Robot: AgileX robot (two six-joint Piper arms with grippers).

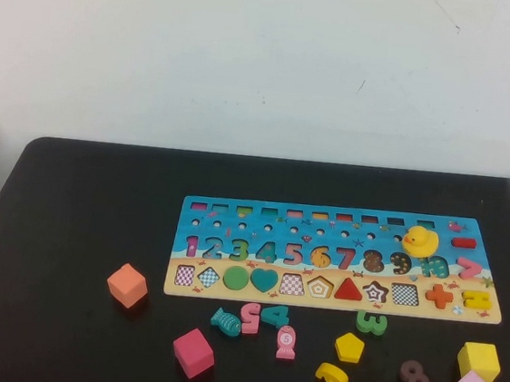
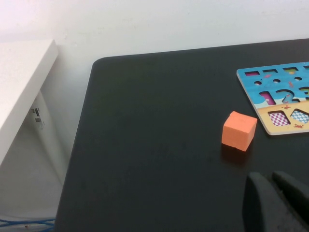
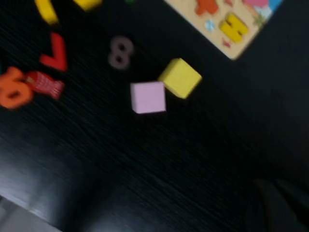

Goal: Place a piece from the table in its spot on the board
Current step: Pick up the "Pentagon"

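1. Piece [image 1: 349, 347] on table [image 1: 69, 226], just below board [image 1: 234, 214], apart from it
2. L gripper [image 2: 277, 203] high up, well short of orange cube [image 2: 239, 130], fingers together, empty
3. R gripper [image 3: 277, 205] near pink cube [image 3: 148, 97]; grip can't tell

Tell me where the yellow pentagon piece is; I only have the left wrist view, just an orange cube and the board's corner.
Observer: The piece lies on the table on the robot's side of the board, slightly right of the pentagon slot.
Operator: Anything crowding it?
Observer: A green 3 sits close behind it and a curved yellow number close in front.
Operator: Which gripper is nearer?
Observer: Probably the right gripper, above the table near the yellow cube and lilac cube. The left gripper hangs in the air, well short of your orange cube.
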